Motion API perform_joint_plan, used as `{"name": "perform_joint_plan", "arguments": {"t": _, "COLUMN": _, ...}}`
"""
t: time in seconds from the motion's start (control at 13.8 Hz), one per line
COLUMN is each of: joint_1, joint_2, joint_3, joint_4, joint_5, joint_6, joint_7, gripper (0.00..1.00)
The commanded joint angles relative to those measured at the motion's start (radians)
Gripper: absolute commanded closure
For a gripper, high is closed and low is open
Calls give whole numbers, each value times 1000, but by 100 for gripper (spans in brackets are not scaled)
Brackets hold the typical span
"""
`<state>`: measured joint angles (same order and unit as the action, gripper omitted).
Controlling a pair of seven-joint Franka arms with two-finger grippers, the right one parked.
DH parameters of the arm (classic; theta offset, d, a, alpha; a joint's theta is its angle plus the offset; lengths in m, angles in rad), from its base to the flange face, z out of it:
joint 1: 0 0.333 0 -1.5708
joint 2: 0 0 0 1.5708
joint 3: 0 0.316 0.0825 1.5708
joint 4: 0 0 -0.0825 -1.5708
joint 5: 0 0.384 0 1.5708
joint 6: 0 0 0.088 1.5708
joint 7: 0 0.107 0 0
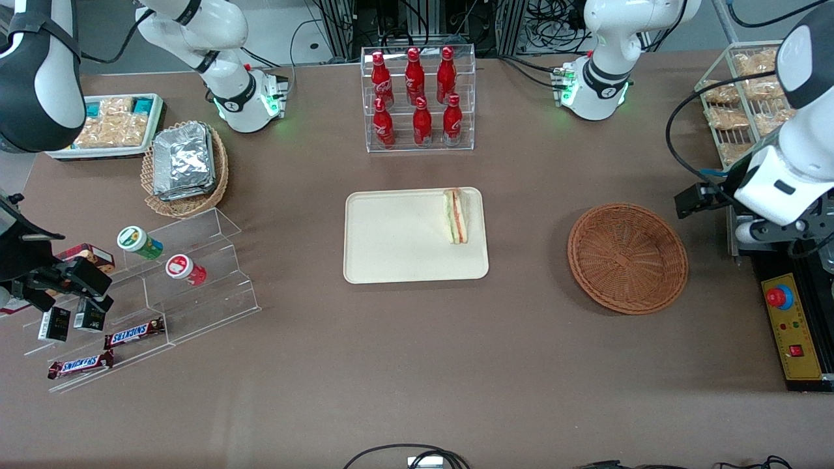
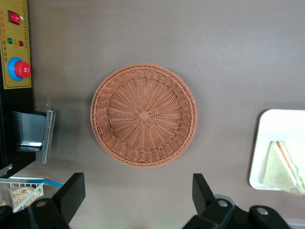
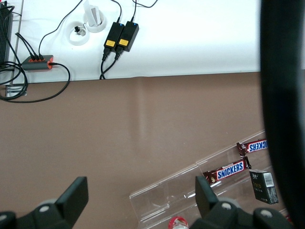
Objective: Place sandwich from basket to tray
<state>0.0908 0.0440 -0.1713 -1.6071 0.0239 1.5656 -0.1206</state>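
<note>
The brown table point(image 1: 417, 365) fills the front view. At its middle lies the beige tray point(image 1: 397, 241), flat, with the sandwich point(image 1: 455, 215) resting on it close to the edge that faces the working arm's end of the table. The sandwich reaches the tray's far rim, its striped filling edge showing. In the left wrist view the tray point(image 2: 279, 143) is cut off at the frame edge, and the sandwich point(image 2: 281, 167) shows as a pale wedge on it.

Well apart from the tray, toward the working arm's end, sits the round reddish-brown basket point(image 1: 627, 258). It holds nothing; its woven floor point(image 2: 143, 115) is bare in the wrist view.

The left arm point(image 1: 791, 156) hangs high over the table's edge at its own end, above the yellow control box point(image 1: 795, 326) with its red button. Its gripper point(image 2: 136, 198) is held up in the air, looking straight down on the basket, touching nothing. Its two dark fingers point(image 2: 71, 193) are spread wide with only table between them.

Farther from the camera than the tray stands a clear rack of red bottles point(image 1: 417, 98). Toward the parked arm's end are a tan basket of foil packets point(image 1: 184, 166), a white tray of snacks point(image 1: 114, 127), and a clear stepped stand point(image 1: 169, 286) with candy bars point(image 1: 133, 333) and two small cups point(image 1: 140, 241).
</note>
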Motion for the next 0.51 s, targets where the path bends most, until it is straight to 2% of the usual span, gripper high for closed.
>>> {"name": "perform_joint_plan", "arguments": {"t": 0.0, "joint_1": -10, "joint_2": -58, "joint_3": 35, "joint_4": -33, "joint_5": -28, "joint_6": -29, "joint_7": 97, "gripper": 1}}
{"name": "perform_joint_plan", "arguments": {"t": 0.15, "joint_1": -16, "joint_2": -75, "joint_3": 73, "joint_4": -28, "joint_5": -38, "joint_6": -50, "joint_7": 133, "gripper": 1}}
{"name": "perform_joint_plan", "arguments": {"t": 0.44, "joint_1": -16, "joint_2": -76, "joint_3": 75, "joint_4": -24, "joint_5": -47, "joint_6": -59, "joint_7": 136, "gripper": 1}}
